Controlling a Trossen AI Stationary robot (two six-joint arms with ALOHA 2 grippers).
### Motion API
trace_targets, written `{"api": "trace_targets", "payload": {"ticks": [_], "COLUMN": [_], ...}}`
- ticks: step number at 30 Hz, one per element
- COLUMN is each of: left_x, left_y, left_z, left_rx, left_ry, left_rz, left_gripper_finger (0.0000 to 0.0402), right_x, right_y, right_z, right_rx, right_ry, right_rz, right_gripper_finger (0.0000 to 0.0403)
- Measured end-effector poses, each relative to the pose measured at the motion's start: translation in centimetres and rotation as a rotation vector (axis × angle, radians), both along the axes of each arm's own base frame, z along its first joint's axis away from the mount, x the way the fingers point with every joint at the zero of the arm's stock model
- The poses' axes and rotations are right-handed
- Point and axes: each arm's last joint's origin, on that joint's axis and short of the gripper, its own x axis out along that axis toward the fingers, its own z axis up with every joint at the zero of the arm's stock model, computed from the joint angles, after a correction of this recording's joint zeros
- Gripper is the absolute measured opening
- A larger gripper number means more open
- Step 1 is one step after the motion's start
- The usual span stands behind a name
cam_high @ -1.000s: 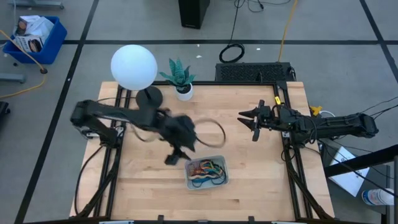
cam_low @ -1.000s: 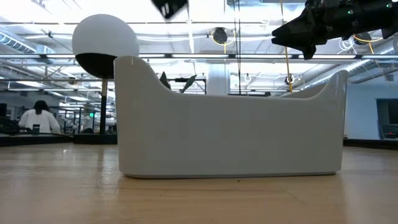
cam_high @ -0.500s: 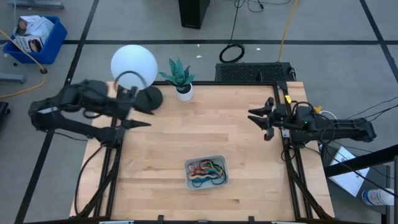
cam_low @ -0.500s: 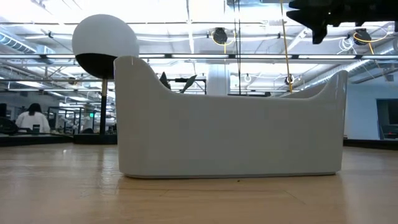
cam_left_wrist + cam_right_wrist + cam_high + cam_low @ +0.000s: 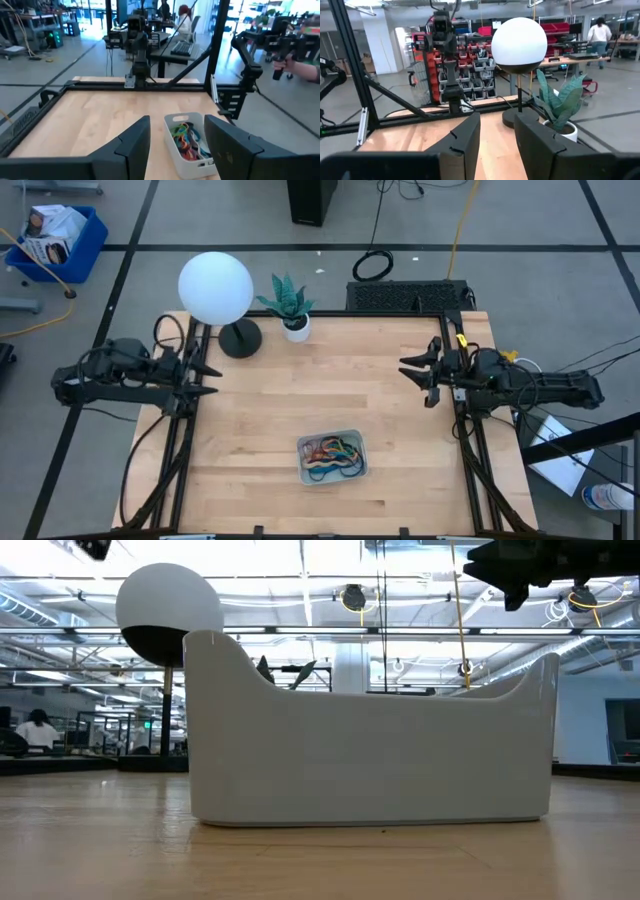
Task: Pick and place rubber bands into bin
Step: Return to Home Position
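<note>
Grey bin (image 5: 301, 462) of rubber bands (image 5: 333, 452), left jaws, right jaws apart at table (image 5: 260, 430) edges

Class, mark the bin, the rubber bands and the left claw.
bin (image 5: 370, 755): low view, near wall.
rubber bands (image 5: 331, 453): high view, middle of heap.
left claw (image 5: 209, 380): high view, between fingertips.

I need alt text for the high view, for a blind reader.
A small pale grey-blue tray holding coloured rubber bands sits on a light wooden table. The dark left gripper and right gripper hover open and empty at the table's side edges.
</note>
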Motion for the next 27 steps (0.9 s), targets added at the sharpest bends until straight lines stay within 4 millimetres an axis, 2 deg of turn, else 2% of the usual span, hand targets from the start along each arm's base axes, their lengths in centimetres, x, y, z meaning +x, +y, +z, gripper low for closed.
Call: {"api": "trace_targets", "payload": {"ticks": [6, 11, 16, 22, 25, 27], "left_x": [-1.6, -2.0, -1.1, 0.4, 0.9, 1.2], "left_y": [0.0, 0.1, 0.2, 0.2, 0.2, 0.2], "left_z": [-2.7, -4.5, -7.1, -9.3, -10.3, -10.8], "left_rx": [-0.023, -0.036, -0.047, -0.054, -0.057, -0.065], "left_ry": [-0.078, -0.147, -0.165, -0.158, -0.15, -0.145], "left_rz": [0.007, 0.052, 0.072, 0.068, 0.066, 0.066], "left_gripper_finger": [0.0191, 0.0191, 0.0191, 0.0191, 0.0191, 0.0191], "right_x": [-1.0, -1.6, -1.4, -1.5, -2.0, -1.9], "right_y": [0.0, 0.1, 0.1, 0.1, 0.1, 0.1], "right_z": [0.6, 0.7, -1.8, -5.7, -5.1, -5.3], "right_rx": [-0.027, -0.03, 0.026, 0.026, 0.036, 0.043], "right_ry": [-0.056, -0.093, -0.112, -0.275, -0.384, -0.357], "right_rz": [-0.002, -0.003, 0.004, 0.009, 0.015, 0.021], "right_gripper_finger": [0.0114, 0.0114, 0.0114, 0.0114, 0.0114, 0.0114]}}
